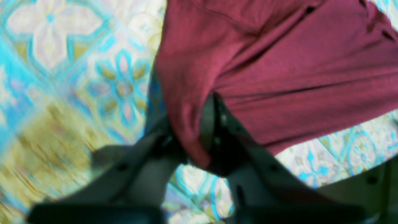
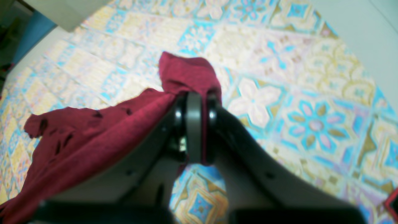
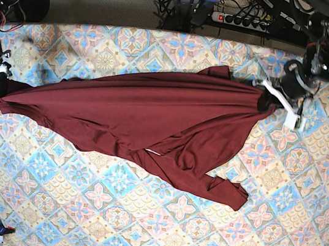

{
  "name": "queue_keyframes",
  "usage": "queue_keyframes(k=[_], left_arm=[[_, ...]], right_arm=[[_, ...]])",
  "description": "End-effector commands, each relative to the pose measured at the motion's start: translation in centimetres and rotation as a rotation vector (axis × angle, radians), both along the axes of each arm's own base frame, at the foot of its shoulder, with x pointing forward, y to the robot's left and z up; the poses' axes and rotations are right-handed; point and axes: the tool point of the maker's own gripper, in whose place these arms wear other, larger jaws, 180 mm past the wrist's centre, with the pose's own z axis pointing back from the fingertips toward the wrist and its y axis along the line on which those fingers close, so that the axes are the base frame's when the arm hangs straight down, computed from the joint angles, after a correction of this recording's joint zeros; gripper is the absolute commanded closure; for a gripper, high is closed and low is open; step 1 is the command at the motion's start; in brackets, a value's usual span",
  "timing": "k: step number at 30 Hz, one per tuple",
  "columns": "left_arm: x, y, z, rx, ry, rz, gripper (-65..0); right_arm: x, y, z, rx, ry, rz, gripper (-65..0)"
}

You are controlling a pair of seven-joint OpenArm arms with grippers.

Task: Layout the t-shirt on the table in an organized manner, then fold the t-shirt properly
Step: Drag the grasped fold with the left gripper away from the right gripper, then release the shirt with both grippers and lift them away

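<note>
Across the patterned table (image 3: 302, 199) a maroon t-shirt (image 3: 153, 118) stretched between both arms, sleeves bunched and unclear. Left gripper (image 1: 192, 137) and right gripper (image 2: 194, 124) each clenched an end; cables lay behind.

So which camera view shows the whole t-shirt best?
The base view: the t-shirt appears complete, stretched between both arms across the table. The left wrist view shows only blurred cloth at the closed jaws; the right wrist view shows one bunched end clamped in its jaws.
</note>
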Motion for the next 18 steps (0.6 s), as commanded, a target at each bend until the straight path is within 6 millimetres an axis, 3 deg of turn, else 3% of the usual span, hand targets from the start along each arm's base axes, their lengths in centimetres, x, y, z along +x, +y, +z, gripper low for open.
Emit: queue_keyframes(k=[1, 7, 10, 14, 18], left_arm=[[1.0, 0.5, 1.3, 0.024, -0.032, -0.009, -12.2], [4.7, 2.3, 4.2, 0.074, -0.088, -0.005, -28.9], [7.1, 3.9, 4.6, 0.063, -0.107, 0.042, -31.7], [9.8, 5.6, 1.9, 0.016, -0.034, 0.114, -31.7], [11.4, 3.3, -2.4, -0.004, 0.084, 0.063, -31.7]], right_arm=[[0.7, -0.7, 2.1, -0.034, -0.062, -0.003, 0.0], [0.5, -0.8, 2.1, -0.036, -0.057, -0.005, 0.0], [0.5, -0.9, 2.2, -0.037, -0.059, -0.006, 0.0], [0.2, -1.5, 2.5, -0.043, -0.064, -0.024, 0.0], [0.1, -2.0, 2.7, -0.046, -0.069, -0.037, 0.0]])
